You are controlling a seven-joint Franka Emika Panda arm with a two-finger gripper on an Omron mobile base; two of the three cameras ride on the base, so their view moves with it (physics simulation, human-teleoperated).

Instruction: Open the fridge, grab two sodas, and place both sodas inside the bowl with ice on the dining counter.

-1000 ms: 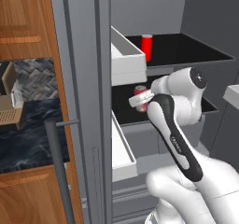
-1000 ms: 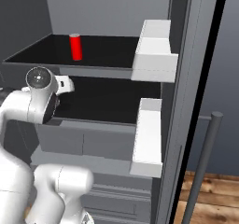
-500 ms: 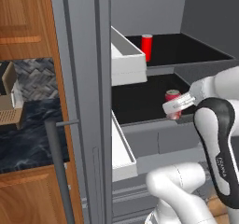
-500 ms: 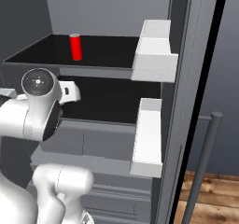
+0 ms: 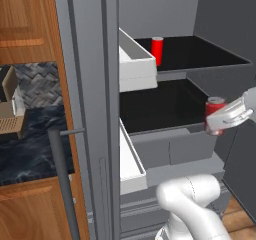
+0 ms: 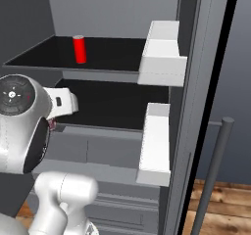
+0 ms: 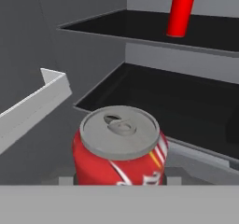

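Note:
The grey fridge (image 5: 85, 84) stands open, its dark shelves in plain sight. My gripper (image 5: 220, 120) is shut on a red soda (image 5: 215, 113) with a silver top, held upright in front of the lower shelf at its right end. The hand view looks down on that same soda (image 7: 119, 148) close up. A second red soda (image 5: 157, 50) stands upright on the upper shelf, and this second soda (image 6: 79, 49) (image 7: 181, 10) is apart from the gripper. The bowl and the dining counter are out of view.
White door bins (image 5: 136, 64) (image 6: 164, 53) hang on both open doors beside the shelves. Long bar handles (image 5: 62, 184) (image 6: 215, 170) stick out near the base. Brown wooden cabinets (image 5: 25, 24) and a dark counter (image 5: 30, 144) lie to the left.
The arm has swung from the left side of the lower shelf to its right end, carrying the held soda with it. The soda on the upper shelf has stayed put.

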